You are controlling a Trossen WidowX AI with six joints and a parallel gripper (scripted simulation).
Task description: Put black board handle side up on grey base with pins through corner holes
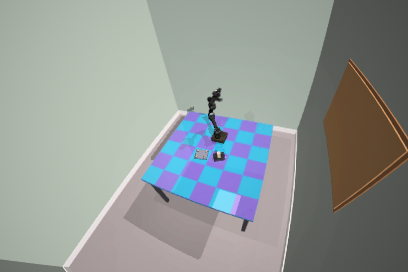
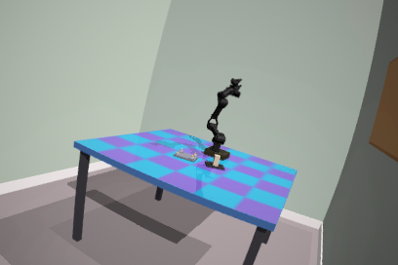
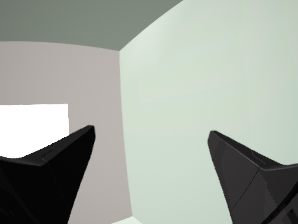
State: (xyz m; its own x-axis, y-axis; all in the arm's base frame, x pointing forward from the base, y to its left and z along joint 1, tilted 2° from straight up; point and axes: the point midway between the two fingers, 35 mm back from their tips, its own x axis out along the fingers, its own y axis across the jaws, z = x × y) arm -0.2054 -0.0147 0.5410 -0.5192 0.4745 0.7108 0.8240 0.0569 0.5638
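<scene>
1. The pincer stands wide open, high above the checkered table.
2. It holds and touches nothing.
3. The black board lies on the table, beside the grey base.

Slim all-black jointed arm, knobby at the joints, with tapering, angular pincer fingers.

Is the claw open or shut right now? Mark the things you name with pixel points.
Open: in the wrist view the claw (image 1: 220, 95) (image 2: 240, 88) (image 3: 153, 135) has its two fingers standing wide apart, only walls showing between them.
</scene>
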